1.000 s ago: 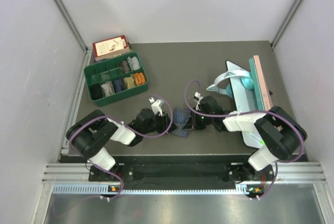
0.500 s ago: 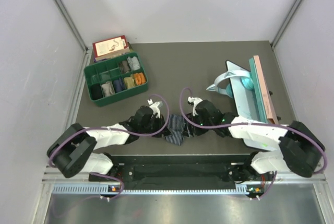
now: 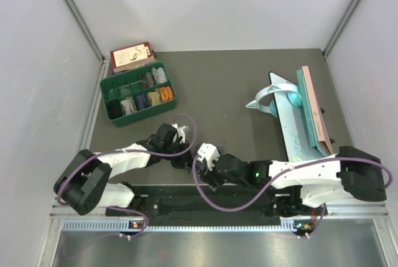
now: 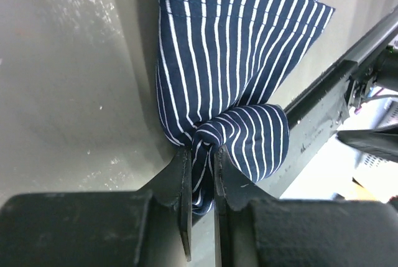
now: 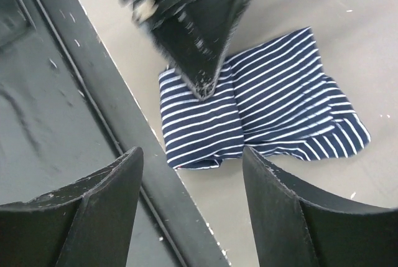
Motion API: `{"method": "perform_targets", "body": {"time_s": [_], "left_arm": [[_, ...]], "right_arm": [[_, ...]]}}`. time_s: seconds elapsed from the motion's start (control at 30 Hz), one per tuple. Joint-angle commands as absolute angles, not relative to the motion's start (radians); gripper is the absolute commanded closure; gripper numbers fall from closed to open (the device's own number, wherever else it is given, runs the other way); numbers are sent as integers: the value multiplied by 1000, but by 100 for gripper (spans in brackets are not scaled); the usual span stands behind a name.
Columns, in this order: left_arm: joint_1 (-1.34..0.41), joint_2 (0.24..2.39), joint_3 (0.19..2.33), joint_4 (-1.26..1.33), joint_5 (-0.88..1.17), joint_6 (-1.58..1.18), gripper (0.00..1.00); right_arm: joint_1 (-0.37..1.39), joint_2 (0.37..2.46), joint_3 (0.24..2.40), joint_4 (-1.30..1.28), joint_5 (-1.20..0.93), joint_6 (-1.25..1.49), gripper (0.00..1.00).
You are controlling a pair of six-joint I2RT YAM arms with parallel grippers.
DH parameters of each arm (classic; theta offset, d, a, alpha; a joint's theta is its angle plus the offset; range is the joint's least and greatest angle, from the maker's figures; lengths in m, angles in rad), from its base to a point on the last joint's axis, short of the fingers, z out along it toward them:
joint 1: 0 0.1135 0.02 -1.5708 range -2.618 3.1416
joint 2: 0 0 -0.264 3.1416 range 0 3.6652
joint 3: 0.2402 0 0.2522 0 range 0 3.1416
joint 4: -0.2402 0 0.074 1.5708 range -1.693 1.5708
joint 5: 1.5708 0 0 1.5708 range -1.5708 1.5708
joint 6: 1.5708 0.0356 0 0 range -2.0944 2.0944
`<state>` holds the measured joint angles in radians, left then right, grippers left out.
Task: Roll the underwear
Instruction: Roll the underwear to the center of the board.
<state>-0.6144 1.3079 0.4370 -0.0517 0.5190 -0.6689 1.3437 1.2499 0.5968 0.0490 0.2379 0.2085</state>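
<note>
The underwear (image 4: 236, 61), dark blue with thin white stripes, lies crumpled on the grey table close to the near edge. My left gripper (image 4: 202, 158) is shut on a bunched fold of it; in the top view this gripper (image 3: 182, 157) sits low at the near edge. The right wrist view shows the same cloth (image 5: 267, 111) folded over in layers, with one left-arm finger (image 5: 193, 30) pressing on its edge. My right gripper (image 5: 191, 158) hovers open above the cloth's near corner and touches nothing. From above, both grippers hide most of the cloth; the right gripper (image 3: 198, 162) is just right of the left one.
A green compartment tray (image 3: 106, 86) holding rolled cloth items stands at the back left, with a red box (image 3: 130, 54) behind it. A teal and pink board (image 3: 309, 108) and a pale blue stand (image 3: 273, 93) occupy the right side. The black table-edge rail (image 5: 93, 93) runs beside the cloth.
The right gripper let go of the cloth, opened wide and swung left toward the near edge. The left gripper closed on a fold and dragged the cloth nearer.
</note>
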Motion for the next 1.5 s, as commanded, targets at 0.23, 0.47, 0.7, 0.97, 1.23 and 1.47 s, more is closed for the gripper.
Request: {"method": "perform_targets", "body": {"time_s": [0.23,0.47,0.7,0.97,1.23,1.47], "left_arm": [[-597,1371,466,-212,565,-611,100],[-595,1382,471,-212,584,-603,100],[-594,1379,472,-209,606,-592,100],[-594,1344,466,-195,630,-598,100],[-577,1142,462,-241,448,-635,31],[-575,889,391,-190,301,-666,27]], "right_arm": [[1466,1480,683,160,387,20,35],[1468,1561,672,199,403,14,36],[1462,1618,657,233,420,20,61],[1434,1608,646,212,328,41,100],[1303,1488,632,169,4,189,100],[1116,1492,650,170,-303,302,100]]}}
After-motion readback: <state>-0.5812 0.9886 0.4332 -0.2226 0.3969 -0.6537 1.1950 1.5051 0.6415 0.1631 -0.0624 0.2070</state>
